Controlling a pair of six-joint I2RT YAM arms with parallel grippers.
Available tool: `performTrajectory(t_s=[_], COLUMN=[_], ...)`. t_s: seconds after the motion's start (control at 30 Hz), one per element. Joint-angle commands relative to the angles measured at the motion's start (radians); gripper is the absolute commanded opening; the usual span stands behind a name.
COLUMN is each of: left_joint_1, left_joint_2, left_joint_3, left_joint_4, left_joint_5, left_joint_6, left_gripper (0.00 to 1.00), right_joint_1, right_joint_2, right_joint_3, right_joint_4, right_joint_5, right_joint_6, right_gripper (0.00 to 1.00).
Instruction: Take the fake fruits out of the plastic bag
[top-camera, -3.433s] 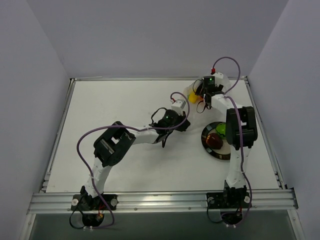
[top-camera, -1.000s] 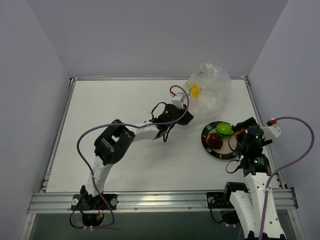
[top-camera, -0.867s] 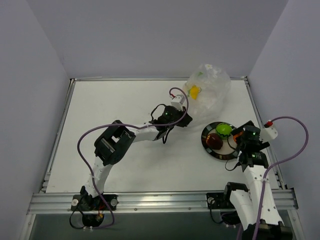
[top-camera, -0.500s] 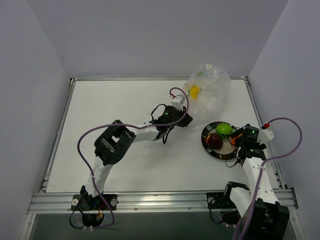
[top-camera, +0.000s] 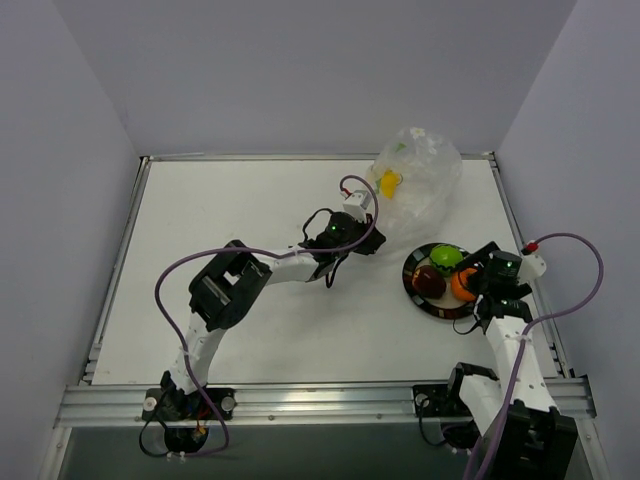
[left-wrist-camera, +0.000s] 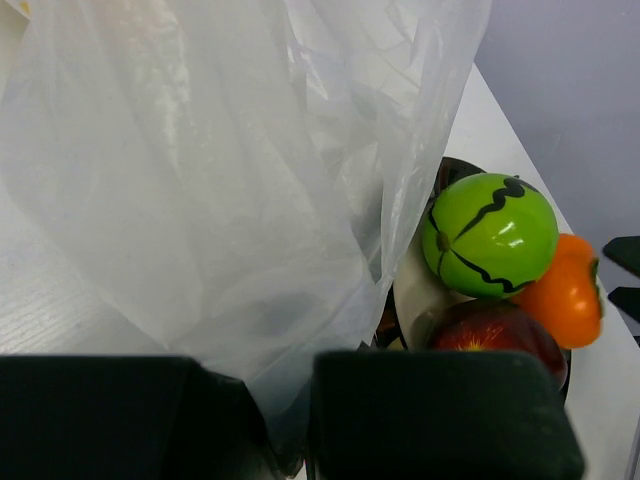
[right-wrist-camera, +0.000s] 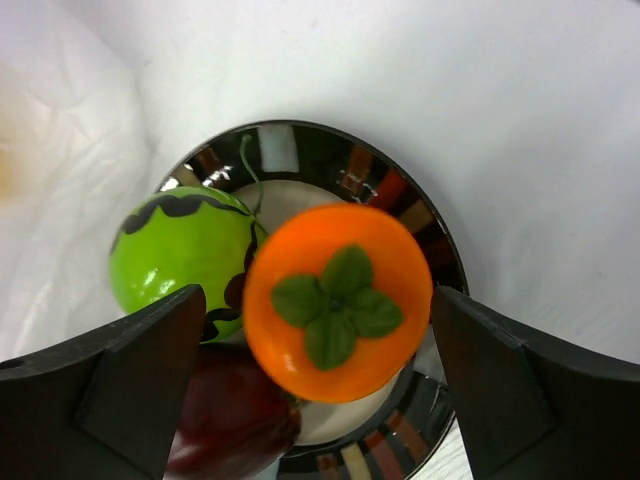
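The clear plastic bag (top-camera: 418, 180) stands at the back right, bunched up, with a yellow fruit (top-camera: 388, 183) inside. My left gripper (top-camera: 367, 243) is shut on the bag's lower edge, and the film (left-wrist-camera: 200, 180) is pinched between the pads (left-wrist-camera: 295, 425). A striped green fruit (right-wrist-camera: 178, 262), a dark red fruit (right-wrist-camera: 228, 420) and an orange fruit (right-wrist-camera: 337, 300) with a green leaf top rest on the round plate (right-wrist-camera: 330, 148). My right gripper (right-wrist-camera: 315, 335) stands open around the orange fruit, with a gap on each side.
The black-rimmed plate (top-camera: 412, 290) sits just in front of the bag, near the table's right edge (top-camera: 530, 270). From the left wrist the green fruit (left-wrist-camera: 490, 235), the orange fruit (left-wrist-camera: 565, 295) and the dark red fruit (left-wrist-camera: 495, 330) show beside the bag.
My right gripper has opened wider and the orange fruit now sits free on the plate between its fingers. The left gripper keeps its hold on the bag and has not moved.
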Motion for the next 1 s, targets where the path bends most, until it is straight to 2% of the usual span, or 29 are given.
performTrajectory(t_s=[0.0, 0.17, 0.27, 0.3, 0.37, 0.4, 0.47, 0.5, 0.53, 0.57, 0.63, 0.83, 0.97], left_joint_1=[-0.008, -0.008, -0.008, -0.007, -0.007, -0.007, -0.007, -0.007, -0.007, -0.007, -0.007, -0.005, 0.001], left_joint_2=[-0.043, -0.049, -0.058, -0.060, -0.064, -0.064, -0.069, -0.071, -0.074, -0.080, -0.087, -0.124, -0.120], left_joint_3=[0.008, -0.001, -0.011, -0.012, -0.017, -0.021, -0.029, -0.038, -0.043, -0.049, -0.066, -0.107, -0.106], left_joint_4=[0.035, 0.034, 0.032, 0.031, 0.031, 0.034, 0.039, 0.039, 0.040, 0.039, 0.036, 0.011, -0.004], left_joint_5=[-0.001, -0.003, -0.007, -0.012, -0.016, -0.023, -0.026, -0.030, -0.041, -0.046, -0.062, -0.104, -0.112], left_joint_6=[0.013, 0.010, 0.011, 0.011, 0.008, 0.005, -0.004, -0.007, -0.010, -0.012, -0.012, -0.004, -0.004], left_gripper=[0.02, 0.02, 0.02, 0.02, 0.02, 0.02, 0.02, 0.02, 0.02, 0.02, 0.02, 0.02, 0.02], right_joint_1=[-0.008, -0.006, -0.001, 0.012, 0.043, 0.096, 0.188, 0.245, 0.381, 0.440, 0.564, 0.586, 0.569], right_joint_2=[-0.060, -0.086, -0.126, -0.137, -0.132, -0.114, -0.016, 0.028, 0.123, 0.174, 0.344, 0.706, 0.848], right_joint_3=[0.081, 0.115, 0.170, 0.188, 0.248, 0.270, 0.335, 0.355, 0.378, 0.436, 0.500, 0.688, 0.771], right_joint_4=[-0.023, -0.047, -0.049, -0.032, -0.003, 0.056, 0.087, 0.121, 0.130, 0.135, 0.158, 0.295, 0.345], right_joint_5=[-0.015, -0.041, -0.093, -0.107, -0.179, -0.201, -0.192, -0.163, -0.126, -0.018, 0.041, 0.093, 0.161], right_joint_6=[-0.026, -0.036, -0.056, -0.073, -0.095, -0.105, -0.139, -0.159, -0.205, -0.228, -0.280, -0.349, -0.346], right_gripper=[0.91, 0.92, 0.84, 0.65, 0.45, 0.27, 0.20, 0.20, 0.20, 0.20, 0.20, 0.21, 0.21])
